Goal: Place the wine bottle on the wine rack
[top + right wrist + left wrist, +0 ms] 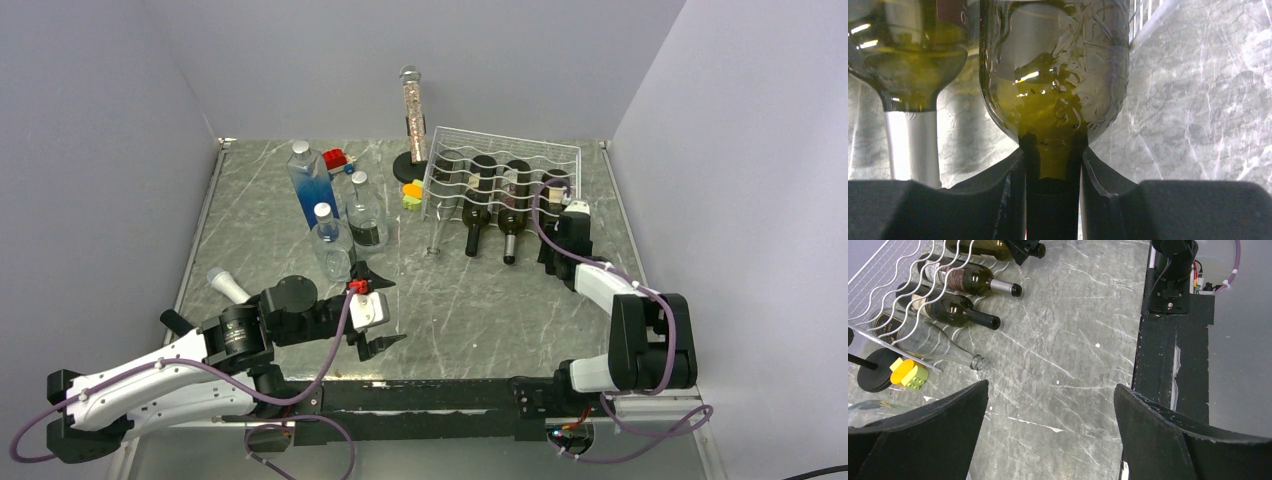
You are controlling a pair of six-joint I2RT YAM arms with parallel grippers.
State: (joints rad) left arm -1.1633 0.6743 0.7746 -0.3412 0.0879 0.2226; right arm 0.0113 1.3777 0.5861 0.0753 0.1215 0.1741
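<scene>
The wine bottle (553,190) is lying in the end cradle of the wine rack (530,148), the slot on the rack's right-hand side, right next to two dark bottles (496,203) already bedded down and a clear glass bottle (436,205) at the rack's far left end. So the placing looks all but done. The right gripper (1053,170) is clenched on the neck, its fingers (1008,185) pressed in from both sides just below the shoulder, and the neck pokes out past the rack's near edge. What's left, by my reading: let go of that neck and back away without dragging the bottle out of its cradle. Up close, it's olive-green glass you can see through, catching bright glints, a rounded shoulder pinching down to a darker neck — label not readable from here. The left gripper (372,315) hangs well short of the rack, jaws spread wide, holding nothing.
</scene>
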